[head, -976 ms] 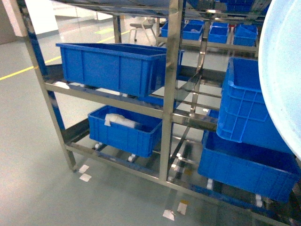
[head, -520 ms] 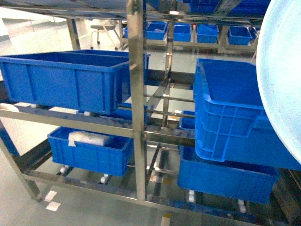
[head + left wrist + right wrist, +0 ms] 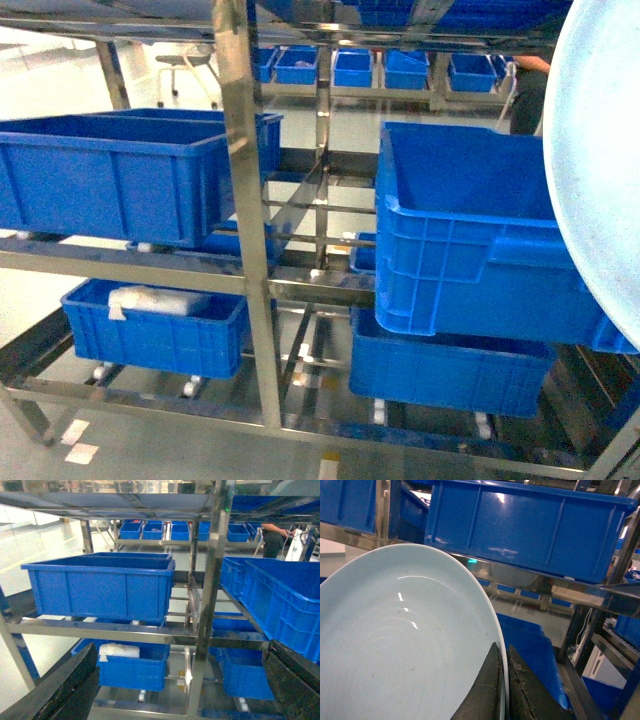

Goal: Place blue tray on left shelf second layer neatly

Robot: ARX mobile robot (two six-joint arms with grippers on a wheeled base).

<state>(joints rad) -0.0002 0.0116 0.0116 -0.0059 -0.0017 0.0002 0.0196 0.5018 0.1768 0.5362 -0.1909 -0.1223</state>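
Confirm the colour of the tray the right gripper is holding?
Pale sky blue, glossy; the blue tray shows best in the right wrist view, pinched by the right gripper.

view swung right | steel upright (image 3: 245, 220) slid left in frame | right-hand crate (image 3: 470, 240) now bigger, more central

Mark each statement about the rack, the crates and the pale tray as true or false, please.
1. The right tool pinches the rim of the blue tray. True.
2. The tray already lies on the left shelf second layer. False: it is held up at the right edge of the head view, off the rack.
3. A large blue crate sits on that layer. True.
4. The low left crate is empty. False: a white bundle lies in it.
5. The left tool holds a crate. False: its fingers stand wide apart with nothing between.
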